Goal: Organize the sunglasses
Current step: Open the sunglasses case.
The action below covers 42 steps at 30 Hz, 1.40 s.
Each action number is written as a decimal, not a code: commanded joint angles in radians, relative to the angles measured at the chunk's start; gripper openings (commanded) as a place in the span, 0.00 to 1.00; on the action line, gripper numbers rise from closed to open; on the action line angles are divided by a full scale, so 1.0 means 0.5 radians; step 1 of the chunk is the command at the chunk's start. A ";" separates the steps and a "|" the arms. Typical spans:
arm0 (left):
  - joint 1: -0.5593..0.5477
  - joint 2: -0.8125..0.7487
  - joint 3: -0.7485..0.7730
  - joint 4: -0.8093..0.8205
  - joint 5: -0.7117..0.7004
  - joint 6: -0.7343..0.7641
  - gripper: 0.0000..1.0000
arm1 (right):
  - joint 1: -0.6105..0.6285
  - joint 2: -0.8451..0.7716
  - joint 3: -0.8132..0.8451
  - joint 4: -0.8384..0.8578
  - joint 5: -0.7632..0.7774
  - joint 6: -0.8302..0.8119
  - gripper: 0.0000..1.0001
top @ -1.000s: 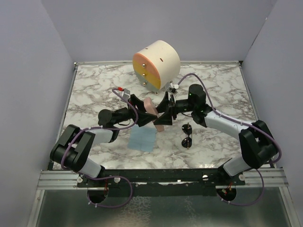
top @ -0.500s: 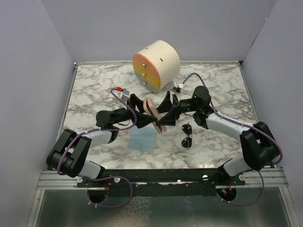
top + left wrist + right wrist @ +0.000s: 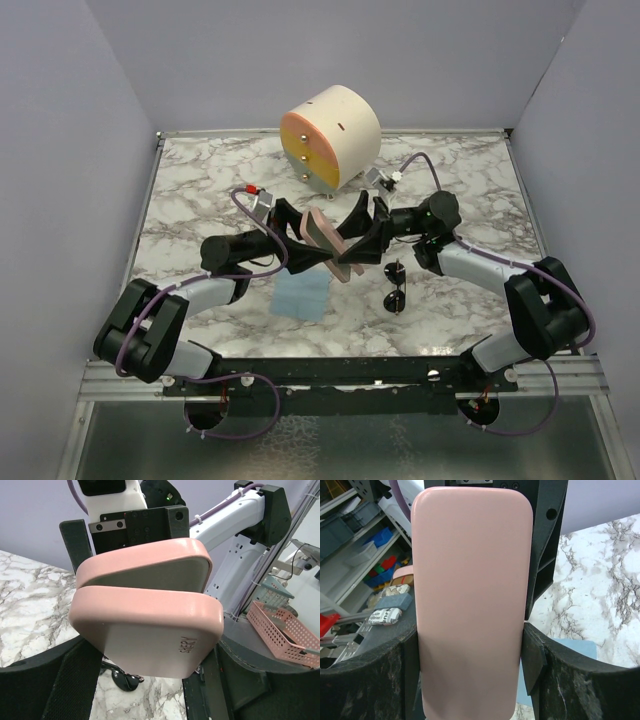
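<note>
My left gripper and right gripper both pinch the pink glasses case, lid partly open. The sunglasses lie on the surface near it.

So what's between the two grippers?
The pink case, clamped by the left gripper and right gripper, lid ajar; top and left wrist views show it.

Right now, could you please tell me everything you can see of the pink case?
The case is an oblong pink clamshell with rounded corners, smooth and hard-looking, with small dark lettering on one shell. It is ajar, showing a greyish lining. It is held aloft, tilted, between the left gripper and right gripper, each seemingly clamping one shell.
</note>
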 commanded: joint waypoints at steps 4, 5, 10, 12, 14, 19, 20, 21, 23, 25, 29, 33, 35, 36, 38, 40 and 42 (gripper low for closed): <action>0.040 0.053 -0.073 0.438 0.127 0.064 0.00 | -0.005 -0.196 0.038 0.515 -0.214 0.251 0.01; 0.042 0.058 -0.074 0.439 0.120 0.064 0.00 | -0.005 -0.203 0.039 0.529 -0.212 0.262 0.01; 0.055 0.089 -0.090 0.438 0.105 0.061 0.00 | -0.010 -0.257 0.034 0.619 -0.224 0.349 0.01; 0.061 0.096 -0.097 0.439 0.096 0.061 0.00 | -0.012 -0.284 0.034 0.611 -0.226 0.346 0.01; 0.062 0.096 -0.104 0.439 0.091 0.064 0.00 | -0.014 -0.307 0.030 0.591 -0.230 0.335 0.01; 0.093 0.104 -0.136 0.439 0.061 0.076 0.00 | -0.023 -0.379 0.004 0.573 -0.228 0.321 0.01; 0.096 0.110 -0.138 0.439 0.060 0.077 0.00 | -0.023 -0.392 -0.003 0.565 -0.228 0.315 0.01; 0.098 0.113 -0.138 0.439 0.060 0.077 0.00 | -0.023 -0.403 -0.010 0.557 -0.227 0.313 0.01; 0.102 0.131 -0.133 0.436 0.052 0.071 0.00 | -0.026 -0.428 -0.021 0.550 -0.227 0.301 0.01; 0.104 0.146 -0.129 0.441 0.048 0.068 0.00 | -0.027 -0.444 -0.024 0.532 -0.224 0.291 0.01; 0.104 0.163 -0.109 0.441 0.050 0.056 0.00 | -0.026 -0.464 -0.020 0.433 -0.226 0.225 0.01; 0.104 0.126 -0.116 0.439 0.050 0.050 0.00 | -0.026 -0.509 0.012 0.009 -0.148 -0.089 0.01; 0.103 0.106 -0.127 0.438 0.041 0.063 0.03 | -0.026 -0.540 0.045 -0.307 -0.071 -0.308 0.01; 0.106 0.107 -0.129 0.436 0.036 0.062 0.06 | -0.026 -0.547 0.052 -0.405 -0.042 -0.379 0.01; 0.119 0.124 -0.124 0.435 0.032 0.052 0.09 | -0.027 -0.538 0.048 -0.445 -0.020 -0.415 0.01; 0.138 0.167 -0.106 0.422 0.017 0.034 0.14 | -0.026 -0.521 0.051 -0.481 0.007 -0.435 0.01; 0.177 0.217 -0.064 0.364 0.000 0.023 0.15 | -0.026 -0.509 0.054 -0.530 0.038 -0.464 0.01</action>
